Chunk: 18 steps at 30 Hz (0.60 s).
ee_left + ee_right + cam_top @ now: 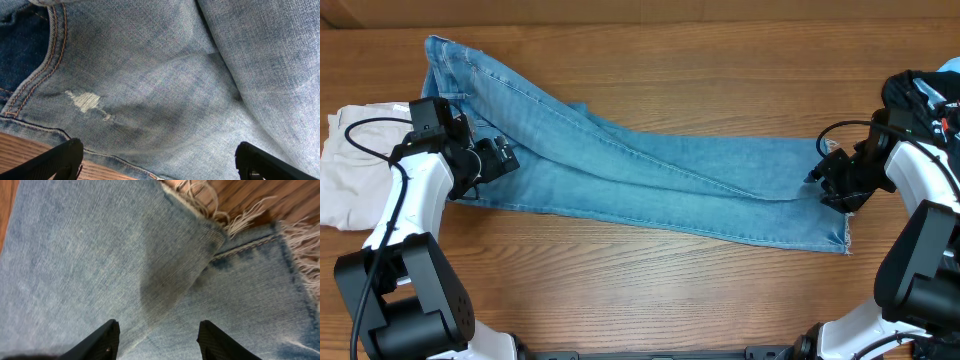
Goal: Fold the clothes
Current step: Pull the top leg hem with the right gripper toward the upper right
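Stretching across our brown wooden table, the light-blue denim jeans lie flat, with the waist at the far left and the frayed hems at the right. We hold our left gripper over the waist end, its jaws spread wide with nothing between them. Our right gripper hangs over the hems with its jaws partly apart. Cream-white folded trousers lie at the left edge, and a black garment lies at the far right.
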### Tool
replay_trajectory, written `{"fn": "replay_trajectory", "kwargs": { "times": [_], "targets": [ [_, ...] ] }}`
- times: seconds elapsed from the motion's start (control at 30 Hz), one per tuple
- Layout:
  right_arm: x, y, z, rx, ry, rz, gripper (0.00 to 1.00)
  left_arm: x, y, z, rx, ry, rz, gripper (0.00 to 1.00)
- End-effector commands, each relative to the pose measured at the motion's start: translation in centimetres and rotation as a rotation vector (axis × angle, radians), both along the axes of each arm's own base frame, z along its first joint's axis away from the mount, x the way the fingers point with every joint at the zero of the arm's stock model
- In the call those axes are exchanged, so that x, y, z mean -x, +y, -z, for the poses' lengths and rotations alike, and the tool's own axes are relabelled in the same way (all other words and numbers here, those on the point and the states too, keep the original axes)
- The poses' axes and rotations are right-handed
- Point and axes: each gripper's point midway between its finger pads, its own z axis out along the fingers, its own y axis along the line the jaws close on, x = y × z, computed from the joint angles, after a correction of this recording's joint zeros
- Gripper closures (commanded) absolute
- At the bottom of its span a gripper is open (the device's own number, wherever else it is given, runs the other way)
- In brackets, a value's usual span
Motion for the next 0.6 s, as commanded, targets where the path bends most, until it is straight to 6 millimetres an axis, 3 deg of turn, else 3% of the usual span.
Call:
{"fn": "replay_trajectory", "kwargs": {
  "times": [0.0,0.27,0.57],
  "targets": [
    [0.1,-0.5,0.6,0.036,0.019,0.027,0.45,0.3,-0.6,-0.2,0.003,-0.006,0.04,0.0],
    [-0.2,-0.5,2.0,0.04,-0.013,0.055,0.48,0.3,-0.7,-0.1,0.004,-0.004,0.04,0.0],
    [-1.0,-0.7,2.0,0.051,-0.048,0.055,0.56,0.4,-0.7,-0.1,0.004,-0.003,0.04,0.0]
  ]
}}
